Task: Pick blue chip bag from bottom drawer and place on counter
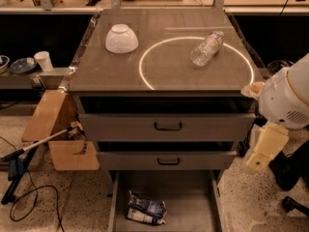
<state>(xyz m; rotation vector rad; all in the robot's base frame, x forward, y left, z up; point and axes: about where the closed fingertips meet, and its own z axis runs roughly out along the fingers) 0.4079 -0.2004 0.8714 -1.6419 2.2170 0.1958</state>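
counter (169, 69) glossy; gripper (264, 149) over speckled floor (239, 202), right side.

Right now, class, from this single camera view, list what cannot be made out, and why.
Camera view:
1. bottom drawer: its front is cut off by the lower edge.
2. blue chip bag: print too small to read.
3. top drawer and middle drawer: insides dark, hidden under the counter.
4. gripper, hanging right of the drawers: its arm is cut off by the right edge.

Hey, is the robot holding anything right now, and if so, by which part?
Nothing is held. The gripper hangs right of the cabinet, apart from everything; the blue chip bag lies untouched in the bottom drawer.
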